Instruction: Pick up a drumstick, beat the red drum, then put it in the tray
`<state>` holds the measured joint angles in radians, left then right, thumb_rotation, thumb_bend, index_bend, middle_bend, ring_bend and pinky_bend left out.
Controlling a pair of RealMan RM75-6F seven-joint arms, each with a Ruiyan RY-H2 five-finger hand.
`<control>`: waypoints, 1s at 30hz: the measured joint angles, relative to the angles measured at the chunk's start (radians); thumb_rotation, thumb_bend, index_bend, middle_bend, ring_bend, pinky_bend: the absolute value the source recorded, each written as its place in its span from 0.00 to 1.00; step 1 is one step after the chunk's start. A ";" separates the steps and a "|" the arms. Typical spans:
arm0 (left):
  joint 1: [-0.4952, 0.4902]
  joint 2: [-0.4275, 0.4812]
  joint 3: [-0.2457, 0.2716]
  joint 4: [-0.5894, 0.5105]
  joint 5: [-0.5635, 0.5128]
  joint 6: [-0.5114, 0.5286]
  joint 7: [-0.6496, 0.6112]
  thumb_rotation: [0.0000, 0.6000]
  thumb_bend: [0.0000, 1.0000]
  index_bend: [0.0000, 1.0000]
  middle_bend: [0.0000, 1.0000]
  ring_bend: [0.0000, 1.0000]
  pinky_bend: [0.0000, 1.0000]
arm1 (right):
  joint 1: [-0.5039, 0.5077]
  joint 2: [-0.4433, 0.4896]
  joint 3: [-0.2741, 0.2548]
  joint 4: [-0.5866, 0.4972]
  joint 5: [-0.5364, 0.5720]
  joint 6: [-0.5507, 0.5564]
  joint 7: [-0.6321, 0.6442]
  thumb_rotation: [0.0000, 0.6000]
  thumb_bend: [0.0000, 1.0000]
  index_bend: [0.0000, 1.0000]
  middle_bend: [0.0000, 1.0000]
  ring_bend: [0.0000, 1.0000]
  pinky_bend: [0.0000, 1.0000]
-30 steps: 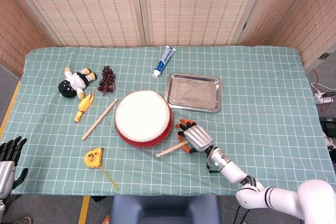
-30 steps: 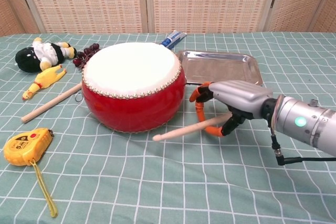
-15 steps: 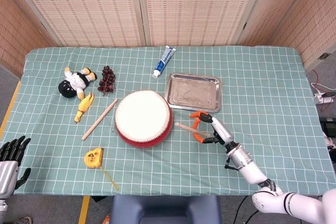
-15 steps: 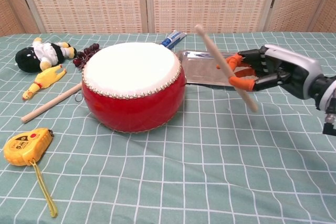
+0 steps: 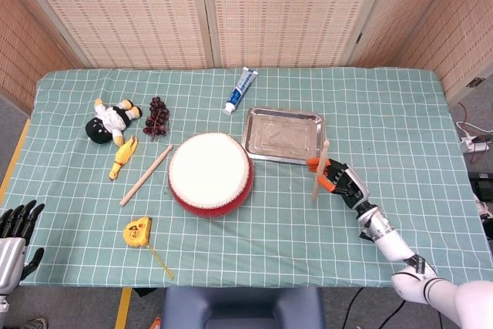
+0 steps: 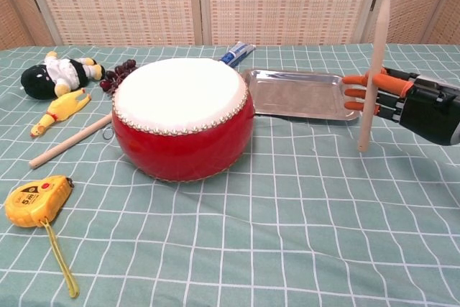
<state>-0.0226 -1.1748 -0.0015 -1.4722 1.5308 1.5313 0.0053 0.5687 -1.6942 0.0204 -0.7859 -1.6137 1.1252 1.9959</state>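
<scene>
The right hand (image 6: 413, 102) holds the drumstick (image 6: 375, 70), and it has swung up from lying low by the red drum (image 6: 183, 116) to standing tall near the tray (image 5: 283, 135). The drum beat comes next. The left hand (image 5: 14, 229) rests open.

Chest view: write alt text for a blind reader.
The right hand holds a drumstick nearly upright, right of a red drum and near a metal tray. A second drumstick lies left of the drum.
</scene>
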 measured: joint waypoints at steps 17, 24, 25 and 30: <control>-0.008 0.003 -0.002 -0.001 -0.003 -0.015 0.005 1.00 0.32 0.03 0.01 0.00 0.02 | 0.019 -0.164 -0.090 0.327 -0.062 0.067 0.282 1.00 0.43 0.44 0.33 0.27 0.27; -0.012 0.006 -0.003 0.000 -0.003 -0.022 0.002 1.00 0.32 0.03 0.01 0.00 0.02 | 0.021 -0.185 -0.100 0.366 -0.058 0.069 0.314 1.00 0.41 0.44 0.34 0.28 0.29; -0.013 0.006 -0.003 -0.001 -0.002 -0.022 0.003 1.00 0.32 0.03 0.01 0.00 0.02 | 0.021 -0.188 -0.101 0.371 -0.057 0.069 0.317 1.00 0.40 0.44 0.34 0.28 0.29; -0.017 0.005 -0.002 -0.003 -0.003 -0.029 0.004 1.00 0.32 0.03 0.01 0.00 0.02 | 0.025 -0.194 -0.104 0.390 -0.054 0.068 0.323 1.00 0.36 0.44 0.34 0.29 0.30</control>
<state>-0.0392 -1.1699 -0.0033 -1.4748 1.5278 1.5021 0.0098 0.5932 -1.8886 -0.0839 -0.3960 -1.6679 1.1932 2.3186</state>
